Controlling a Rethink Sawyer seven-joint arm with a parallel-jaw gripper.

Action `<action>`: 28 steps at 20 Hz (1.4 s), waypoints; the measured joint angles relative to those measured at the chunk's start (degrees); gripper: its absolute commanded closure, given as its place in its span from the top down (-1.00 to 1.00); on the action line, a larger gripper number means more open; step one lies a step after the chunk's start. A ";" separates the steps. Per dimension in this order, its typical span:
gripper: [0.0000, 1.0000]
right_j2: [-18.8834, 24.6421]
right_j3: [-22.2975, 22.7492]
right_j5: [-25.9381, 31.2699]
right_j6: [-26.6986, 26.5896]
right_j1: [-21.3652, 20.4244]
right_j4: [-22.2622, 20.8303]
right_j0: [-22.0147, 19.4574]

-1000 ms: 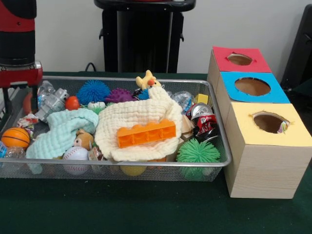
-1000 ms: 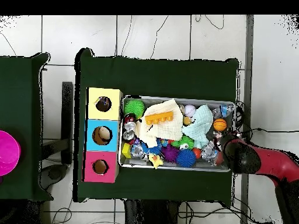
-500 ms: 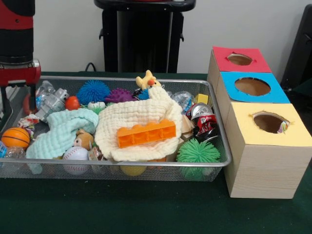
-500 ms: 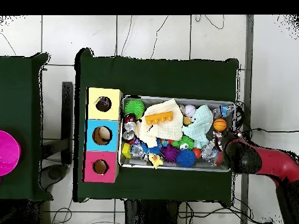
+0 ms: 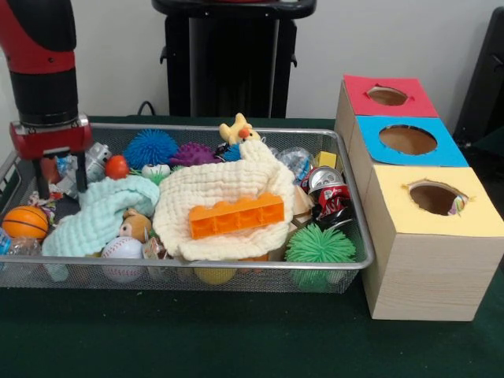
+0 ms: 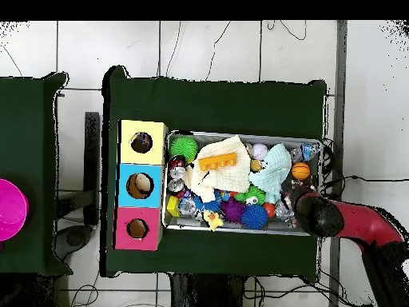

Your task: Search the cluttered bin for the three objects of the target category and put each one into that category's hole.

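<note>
Wire bin point(image 5: 346, 272) at frame centre was packed — orange block point(image 5: 236, 215) on cream cloth point(image 5: 213, 189), mint cloth point(image 5: 102, 209), spiky green ball point(image 5: 319, 246), crushed cans point(image 5: 327, 189). Gripper point(image 5: 59, 169) hung over bin's upper-left corner w/ fingers apart, nothing held. Three boxes point(image 5: 425, 236) at right — something colourful showed in the yellow one's hole.

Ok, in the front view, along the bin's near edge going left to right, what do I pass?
Basketball → baseball → orange brick on the cream cloth → green spiky ball → yellow-topped box.
</note>
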 measured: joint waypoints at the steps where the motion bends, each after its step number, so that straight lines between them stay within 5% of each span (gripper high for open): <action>1: 1.00 0.00 0.01 -0.13 0.00 0.29 -0.02 0.00; 12: 1.00 0.22 -0.10 -2.87 0.00 4.50 -1.65 -1.93; 28: 1.00 0.50 -0.04 -2.84 0.00 -0.12 -0.79 -2.05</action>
